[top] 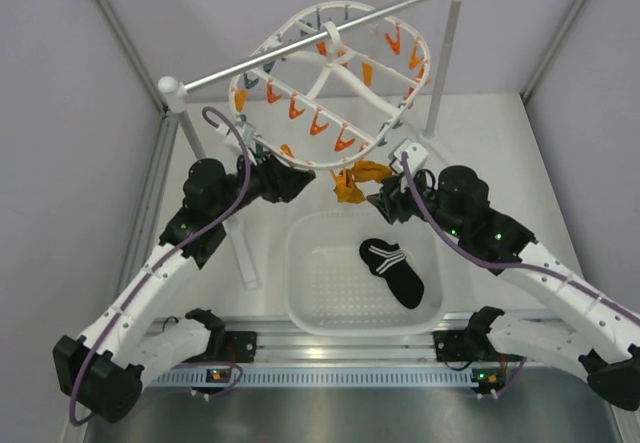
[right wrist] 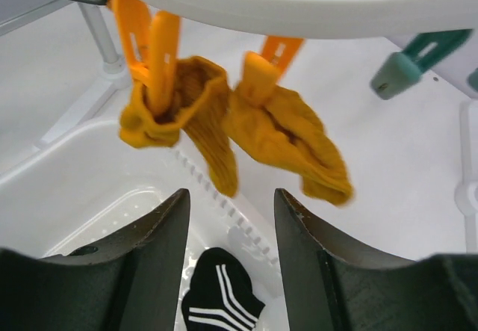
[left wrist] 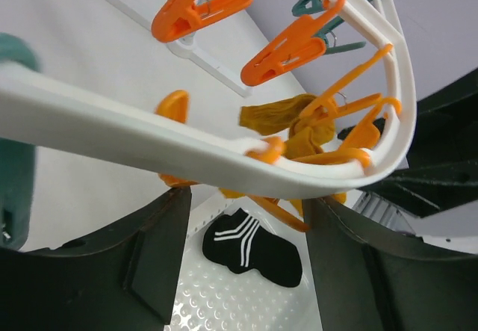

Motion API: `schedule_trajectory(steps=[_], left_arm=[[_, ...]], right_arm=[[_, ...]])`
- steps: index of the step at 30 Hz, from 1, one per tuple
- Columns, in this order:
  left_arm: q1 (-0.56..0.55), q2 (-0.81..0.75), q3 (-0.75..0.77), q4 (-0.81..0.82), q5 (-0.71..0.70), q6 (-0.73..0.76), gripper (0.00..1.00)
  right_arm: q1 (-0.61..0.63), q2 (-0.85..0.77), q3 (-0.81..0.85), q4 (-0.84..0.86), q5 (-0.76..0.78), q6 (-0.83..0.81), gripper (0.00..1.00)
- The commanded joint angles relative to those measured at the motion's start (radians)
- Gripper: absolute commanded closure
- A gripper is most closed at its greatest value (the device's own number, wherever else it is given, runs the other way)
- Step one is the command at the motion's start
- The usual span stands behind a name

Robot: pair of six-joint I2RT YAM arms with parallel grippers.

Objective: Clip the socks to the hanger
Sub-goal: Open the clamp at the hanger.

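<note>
Left gripper (top: 303, 181) and right gripper (top: 385, 201) are shown overhead open and empty beneath the white plastic oval hanger (top: 340, 78). At the left wrist a black striped sock (left wrist: 254, 255) is seen in the white perforated basket (left wrist: 216, 302). At the right, one mustard-orange sock is clipped, so the black one's pickup is judged next.

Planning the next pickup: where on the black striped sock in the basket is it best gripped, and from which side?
Probably the striped cuff end of the black striped sock, from straight above. It lies flat on the white basket floor, walls all round, so a side approach looks blocked; the cuff is the end nearer the open right end effector.
</note>
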Motion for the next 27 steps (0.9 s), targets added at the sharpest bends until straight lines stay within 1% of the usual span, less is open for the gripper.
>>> schedule_trajectory(steps=[1, 2, 5, 8, 9, 13, 15, 18, 22, 23, 27], left_arm=[[0.004, -0.041, 0.026, 0.028, 0.115, 0.088, 0.34], [0.004, -0.064, 0.02, 0.027, 0.139, 0.105, 0.34], [0.004, -0.114, -0.025, 0.007, 0.148, 0.184, 0.34], [0.004, -0.145, -0.037, -0.007, 0.197, 0.247, 0.36], [0.004, -0.153, -0.042, -0.008, 0.242, 0.289, 0.37], [0.004, -0.187, -0.052, -0.013, 0.343, 0.402, 0.39], [0.004, -0.188, -0.046, -0.024, 0.342, 0.439, 0.4], [0.004, -0.19, -0.04, -0.053, 0.333, 0.455, 0.44], [0.004, -0.198, -0.046, -0.065, 0.296, 0.439, 0.46], [0.004, -0.201, -0.048, -0.067, 0.262, 0.432, 0.47], [0.004, -0.214, -0.066, -0.07, 0.202, 0.393, 0.49]], right_arm=[[-0.031, -0.038, 0.009, -0.06, 0.009, -0.039, 0.52], [-0.037, -0.048, 0.01, -0.074, 0.003, -0.043, 0.52], [-0.05, -0.051, 0.023, -0.082, -0.033, -0.045, 0.52], [-0.057, -0.039, 0.032, -0.059, -0.045, -0.042, 0.52], [-0.06, -0.031, 0.035, -0.042, -0.043, -0.04, 0.52], [-0.087, 0.018, 0.073, 0.004, -0.022, -0.01, 0.53], [-0.105, 0.046, 0.085, 0.024, -0.022, 0.001, 0.53], [-0.125, 0.078, 0.116, 0.038, -0.023, 0.004, 0.53], [-0.152, 0.106, 0.15, 0.041, -0.03, 0.003, 0.55], [-0.159, 0.115, 0.153, 0.043, -0.03, 0.004, 0.54], [-0.197, 0.147, 0.177, 0.056, -0.033, 0.021, 0.55]])
